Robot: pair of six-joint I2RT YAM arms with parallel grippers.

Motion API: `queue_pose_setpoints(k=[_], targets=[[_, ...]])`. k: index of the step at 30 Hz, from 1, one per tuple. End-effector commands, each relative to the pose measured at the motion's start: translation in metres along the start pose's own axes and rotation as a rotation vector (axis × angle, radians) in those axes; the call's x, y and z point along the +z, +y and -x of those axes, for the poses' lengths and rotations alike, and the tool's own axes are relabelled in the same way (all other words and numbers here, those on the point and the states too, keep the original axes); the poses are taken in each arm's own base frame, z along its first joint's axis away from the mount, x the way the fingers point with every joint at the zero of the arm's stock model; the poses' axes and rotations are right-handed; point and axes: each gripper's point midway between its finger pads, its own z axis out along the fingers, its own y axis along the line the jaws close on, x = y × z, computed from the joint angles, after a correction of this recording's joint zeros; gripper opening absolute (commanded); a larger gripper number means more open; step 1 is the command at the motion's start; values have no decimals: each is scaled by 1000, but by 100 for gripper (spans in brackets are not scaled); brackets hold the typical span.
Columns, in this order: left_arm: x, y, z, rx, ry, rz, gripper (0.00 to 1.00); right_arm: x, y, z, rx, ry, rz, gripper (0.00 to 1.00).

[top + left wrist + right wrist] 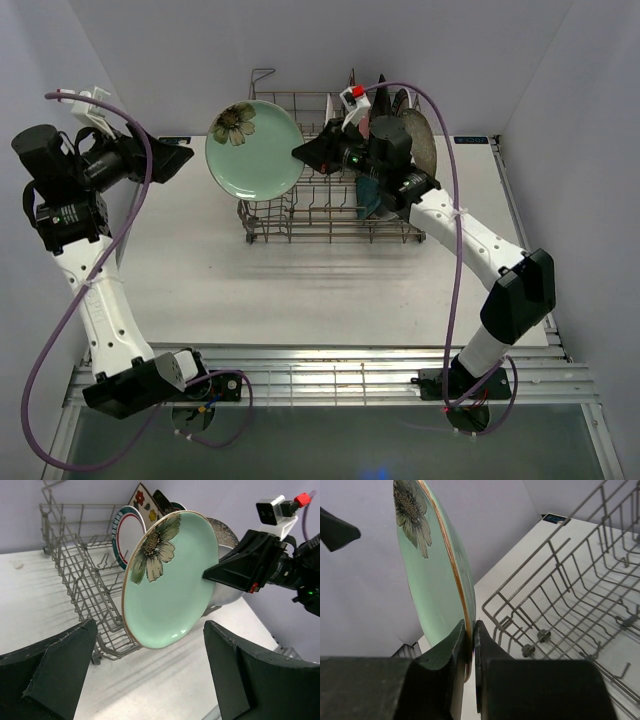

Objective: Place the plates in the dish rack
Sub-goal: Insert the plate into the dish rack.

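My right gripper (303, 152) is shut on the rim of a pale green plate (254, 150) with a flower print and holds it upright over the left end of the grey wire dish rack (300, 222). The same plate shows in the left wrist view (170, 580) and in the right wrist view (427, 565), pinched between the right fingers (456, 640). Several plates (405, 140) stand in the rack's right end, among them a teal-rimmed round one (127, 535). My left gripper (180, 158) is open and empty, left of the plate.
The rack (80, 575) stands at the back middle of the white table (300, 290), with a tall wire loop (262, 78) at its back left corner. Purple walls close in on both sides. Slatted rails (330, 380) run along the near edge.
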Motion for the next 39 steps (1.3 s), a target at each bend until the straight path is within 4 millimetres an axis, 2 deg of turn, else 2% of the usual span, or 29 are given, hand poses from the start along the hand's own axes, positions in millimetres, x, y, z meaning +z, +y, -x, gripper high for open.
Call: queue_pose_setpoints(k=[1, 5, 9, 10, 12, 13, 16, 17, 20, 23, 27, 31, 33, 39], targets=[[-11, 1, 7, 77, -47, 103, 98, -41, 49, 98, -134, -273, 51, 8], [-17, 1, 2, 100, -58, 145, 98, -54, 42, 111, -176, -302, -24, 8], [-20, 3, -14, 115, -52, 161, 98, -71, 31, 123, -212, -346, -141, 8], [-20, 11, -24, 112, -36, 178, 98, -75, 22, 124, -212, -350, -196, 8], [-23, 13, -31, 136, -36, 201, 98, -82, 20, 129, -237, -354, -237, 8], [-24, 25, -40, 136, -24, 244, 98, -87, 12, 134, -238, -374, -293, 8], [-28, 34, -54, 154, -13, 287, 98, -101, 0, 139, -259, -391, -390, 8], [-27, 40, -67, 132, 8, 292, 98, -103, -4, 138, -263, -384, -411, 8], [-26, 53, -89, 107, 42, 316, 98, -112, -14, 140, -282, -389, -487, 8], [-28, 67, -103, 98, 65, 362, 98, -119, -24, 145, -302, -399, -563, 8], [-29, 80, -113, 97, 66, 405, 98, -128, -45, 143, -335, -365, -705, 8], [-31, 81, -115, 103, 47, 419, 98, -141, -68, 144, -367, -349, -868, 8], [-31, 81, -115, 105, 46, 421, 98, -145, -71, 146, -381, -343, -908, 8], [-32, 81, -112, 111, 40, 428, 98, -156, -85, 134, -415, -283, -1048, 8]])
